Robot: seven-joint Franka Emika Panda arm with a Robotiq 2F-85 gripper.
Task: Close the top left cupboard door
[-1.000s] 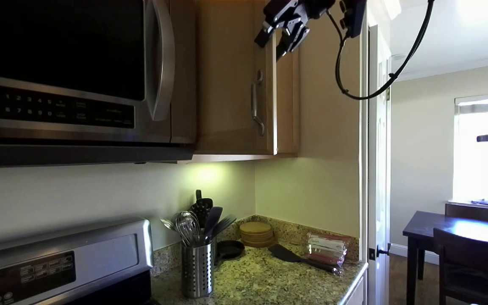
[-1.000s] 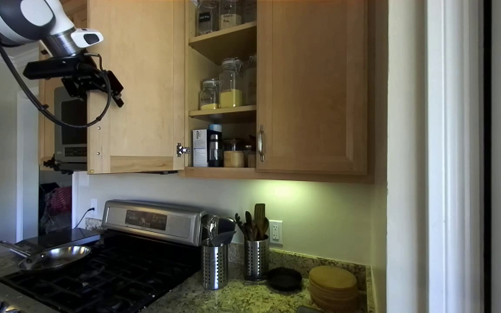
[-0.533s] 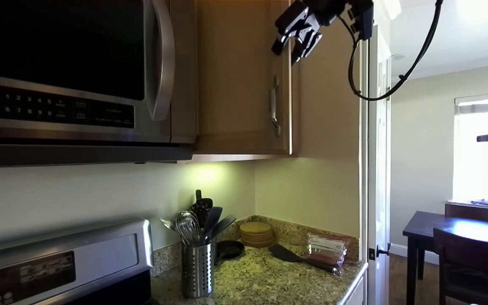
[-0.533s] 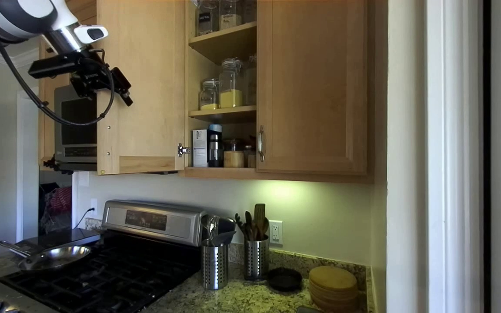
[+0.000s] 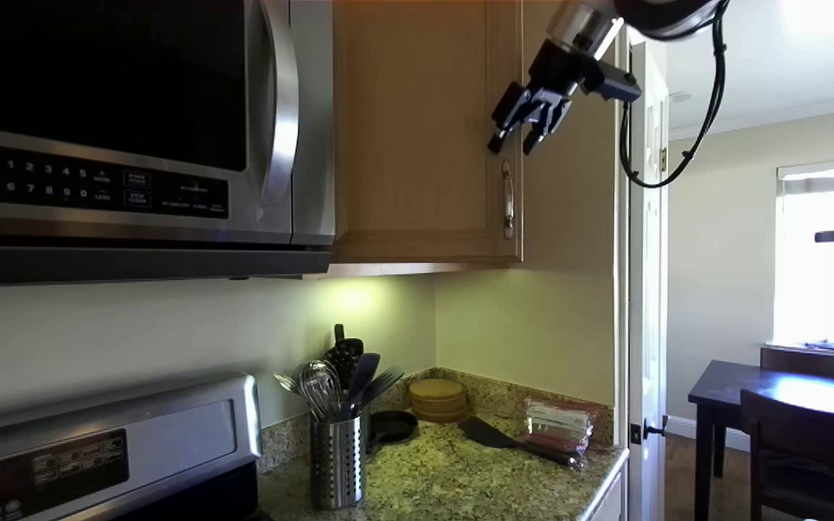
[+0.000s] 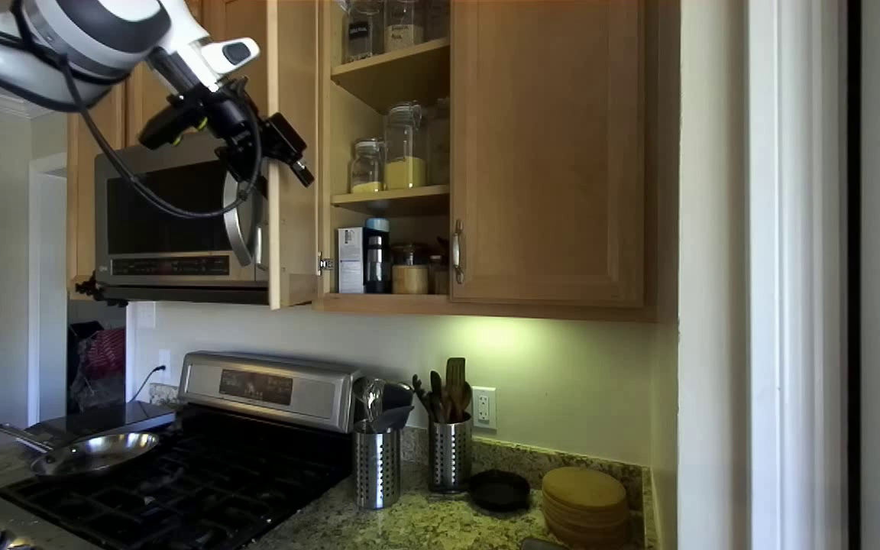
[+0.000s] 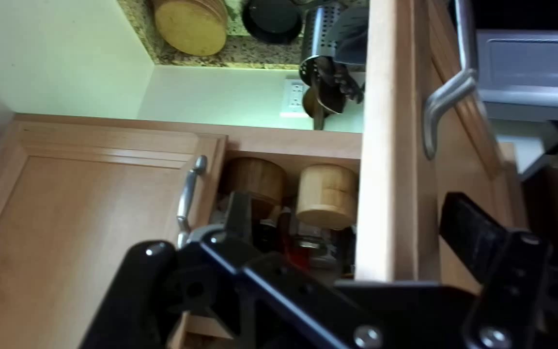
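In an exterior view, the microwave (image 6: pixel 169 218) is at the left. Beside it, the left door (image 6: pixel 299 244) stands open. The gripper (image 5: pixel 512 147) has its fingers apart, and in the wrist view the edge of this door lies between them; if they touch it, one cannot tell. More to the right, jars (image 6: pixel 407 156) stand on a shelf (image 6: pixel 390 200), and then comes the right door (image 6: pixel 547 153), closed.

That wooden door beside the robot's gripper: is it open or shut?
Open: in an exterior view the left cupboard door stands outward, its metal hinge showing and the glass jars on the shelves exposed.
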